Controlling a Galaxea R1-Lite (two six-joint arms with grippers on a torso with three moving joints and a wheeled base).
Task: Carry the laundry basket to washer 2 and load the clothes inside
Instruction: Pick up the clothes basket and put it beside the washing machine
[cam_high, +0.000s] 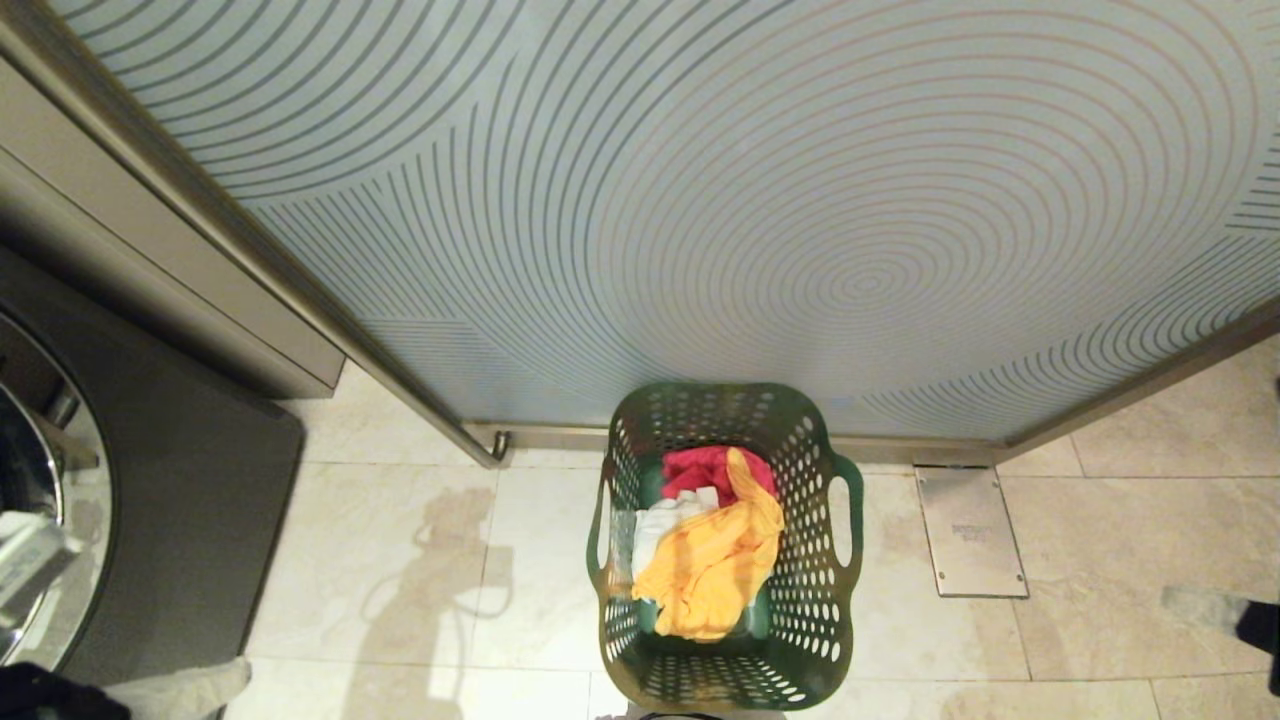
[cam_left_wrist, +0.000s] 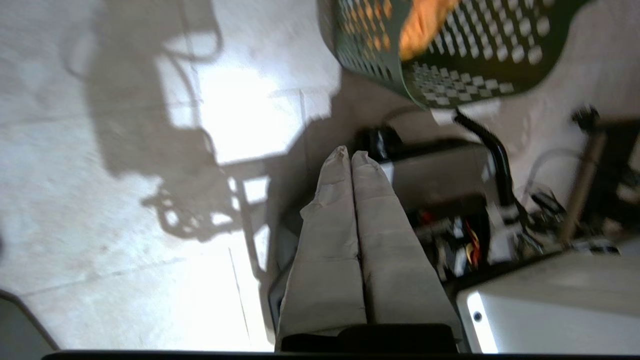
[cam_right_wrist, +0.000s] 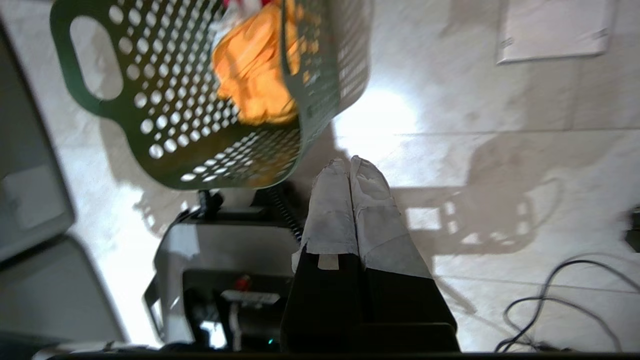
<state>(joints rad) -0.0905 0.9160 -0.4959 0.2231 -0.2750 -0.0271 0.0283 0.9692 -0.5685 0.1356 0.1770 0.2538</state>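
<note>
The dark green laundry basket (cam_high: 812, 620) stands on the tiled floor in front of me, near a frosted glass door. The clothes lie inside it: a yellow-orange garment (cam_high: 715, 570) on top, a red one (cam_high: 705, 470) behind it and a white one (cam_high: 662, 522) to the left. My left gripper (cam_left_wrist: 350, 155) is shut and empty, low at the left (cam_high: 235, 678), well short of the basket (cam_left_wrist: 450, 85). My right gripper (cam_right_wrist: 348, 162) is shut and empty at the far right (cam_high: 1185, 603), also apart from the basket (cam_right_wrist: 175, 115). A dark grey washer (cam_high: 180, 500) with a chrome-rimmed door stands at the left; its number is out of view.
A frosted glass door (cam_high: 700, 200) with a ring pattern closes off the space behind the basket. A metal floor plate (cam_high: 970, 530) lies to the basket's right. My own base (cam_right_wrist: 225, 250) sits just below the basket's near edge. Loose cables (cam_right_wrist: 550, 300) lie on the tiles on my right.
</note>
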